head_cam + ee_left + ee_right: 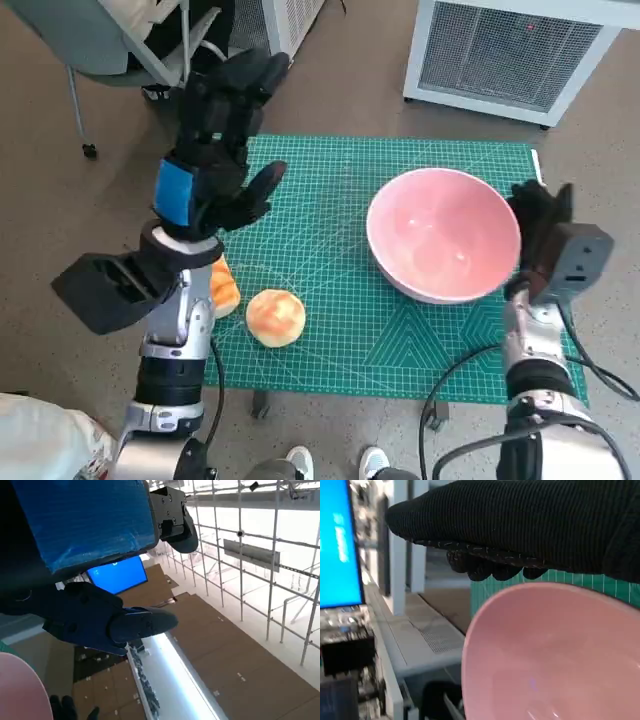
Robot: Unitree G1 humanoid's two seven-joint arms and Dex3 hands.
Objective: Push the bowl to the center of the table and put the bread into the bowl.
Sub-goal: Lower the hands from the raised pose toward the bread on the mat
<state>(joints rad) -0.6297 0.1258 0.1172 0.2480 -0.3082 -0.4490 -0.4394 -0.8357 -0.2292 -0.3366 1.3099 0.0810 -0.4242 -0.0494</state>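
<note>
- Raised nearest the head camera, the black left hand with blue tape over its back (215, 150) hangs above the left part of the green gridded cutting mat (330, 330), fingers spread and holding nothing.
- Below it, a round golden bread roll (275, 317) lies near the mat's front-left edge; an orange-coloured object (224, 288), half hidden by the forearm, sits just beside it.
- Right of centre on the worktop stands the wide pink glossy bowl (444, 233), upright and empty.
- Against the bowl's right rim rests the right hand in its black knitted glove (538, 215), holding nothing; whether its fingers are spread or together cannot be told.
- Judged by its sheen, the bowl looks rigid and likely to slide easily; a low push on its wall should keep it from tipping.
- By its look, the roll is light and soft: take it gently across its middle.
</note>
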